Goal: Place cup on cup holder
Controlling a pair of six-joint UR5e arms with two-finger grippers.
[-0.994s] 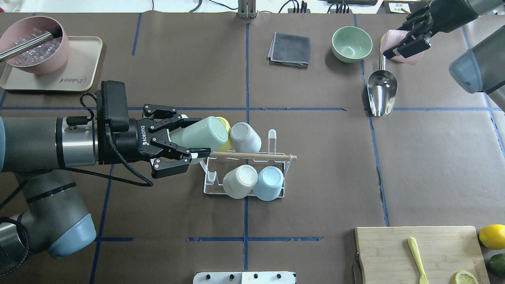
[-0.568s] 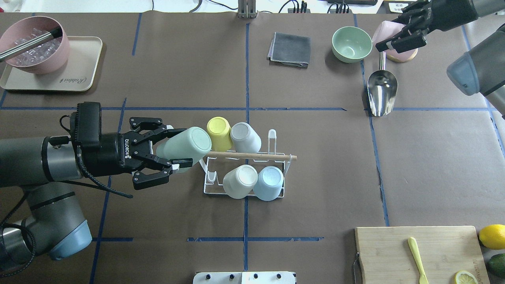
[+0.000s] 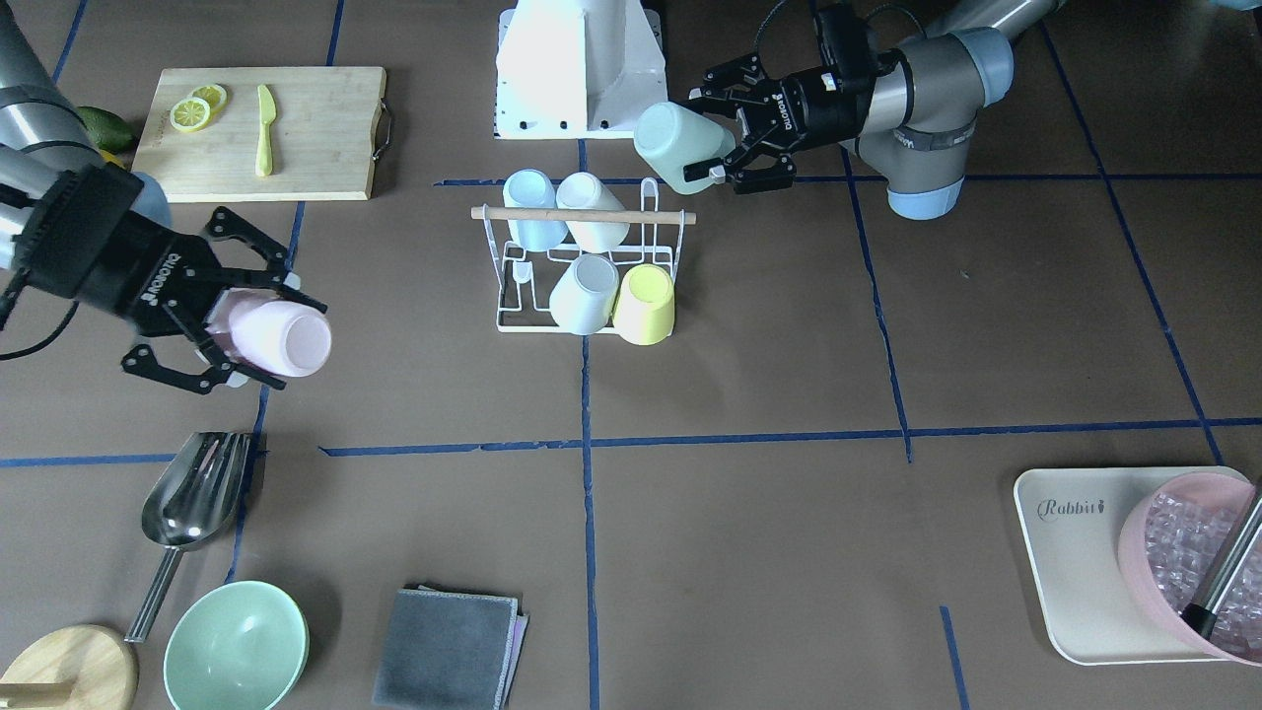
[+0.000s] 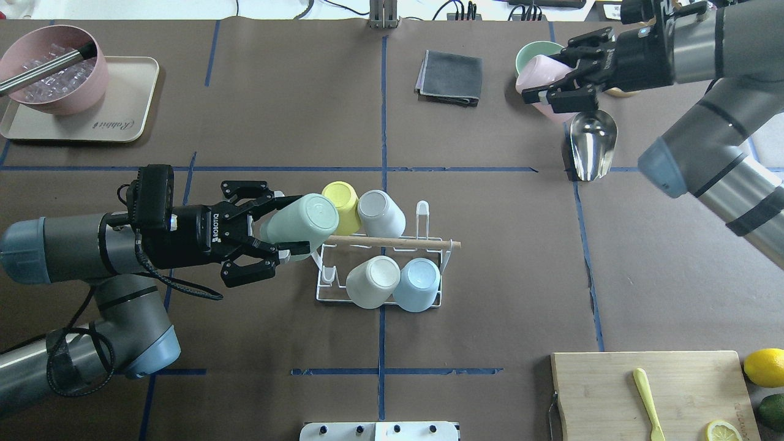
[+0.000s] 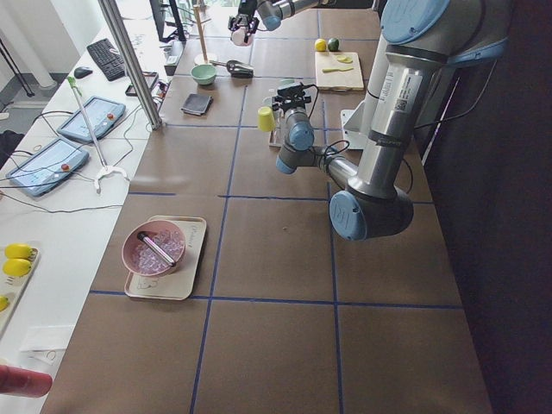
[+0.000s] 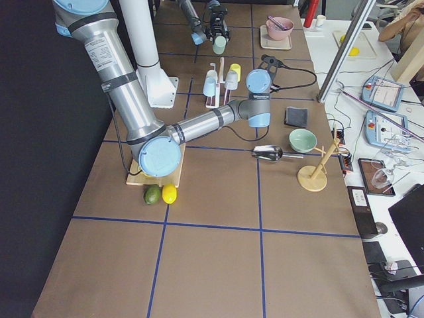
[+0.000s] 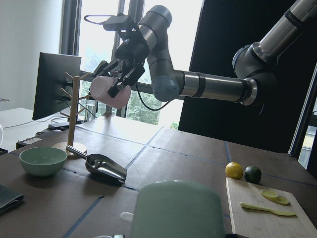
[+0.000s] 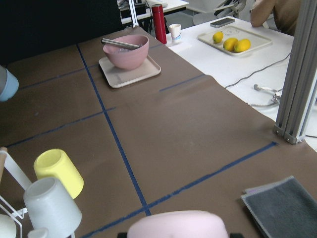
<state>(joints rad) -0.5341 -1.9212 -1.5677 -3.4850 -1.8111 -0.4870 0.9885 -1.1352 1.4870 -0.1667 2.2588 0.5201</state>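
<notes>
On the near row of the cup holder point(image 4: 324, 288) one upright prong point(image 4: 328, 274) is left bare at the robot's left end, beside a white cup point(image 4: 372, 280) and a light blue cup point(image 4: 418, 283) that are seated mouth down and touching each other. Just beside that end a mint-green cup point(image 4: 309, 219) is pinched at its mouth end by the left gripper point(image 4: 293, 224), tilted, its closed base turned up and toward the rack. It is held off the table. From above it overlaps the tip of the wooden rod point(image 4: 422, 244) and the yellow cup point(image 4: 340, 205), though it appears to hang clear of both. The bare near prong is judged the likely target, so the cup is best rolled fully mouth down before any descent, centred over the prong and brought straight down. A path on the near side of the rod is to be kept, so that neither the yellow cup nor the grey cup point(image 4: 381, 213) in the far row is knocked. The fingers are best spread only once the cup is borne by the prong. A second bare prong point(image 4: 421, 211) is seen at the far row's right end. Well beyond, a pink cup point(image 4: 539, 76) is clasped by the right gripper point(image 4: 551, 73) above a green bowl point(image 4: 530, 52) and a metal scoop point(image 4: 591, 144).
</notes>
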